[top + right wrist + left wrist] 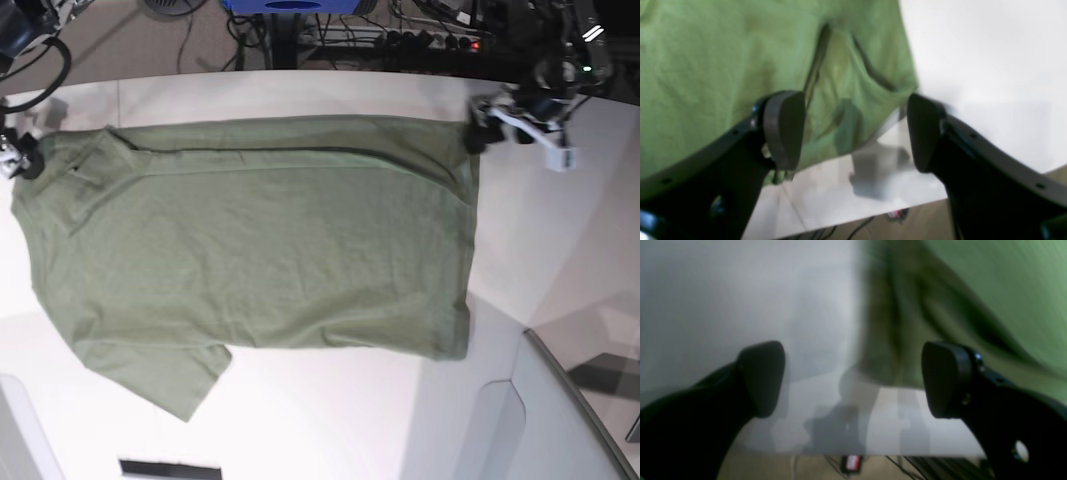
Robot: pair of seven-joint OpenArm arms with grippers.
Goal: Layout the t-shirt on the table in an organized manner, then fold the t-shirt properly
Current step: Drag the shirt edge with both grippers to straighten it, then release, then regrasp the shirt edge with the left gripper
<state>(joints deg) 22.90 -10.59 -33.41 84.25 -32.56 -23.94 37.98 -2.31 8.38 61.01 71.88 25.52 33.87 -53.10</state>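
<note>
On table: t-shirt flat in base view; wrist views show left gripper, right gripper spread, empty.

Left claw: two matte black curved arms, each ending in a rounded, paddle-shaped black pad. The outer arm carries a round through-hole and small screw heads near the pad mount (details blurred). Right claw: same construction, with dark grey pads and a row of small holes along each arm. In the base view, the left arm's wrist bears a white housing with black cabling.
</note>
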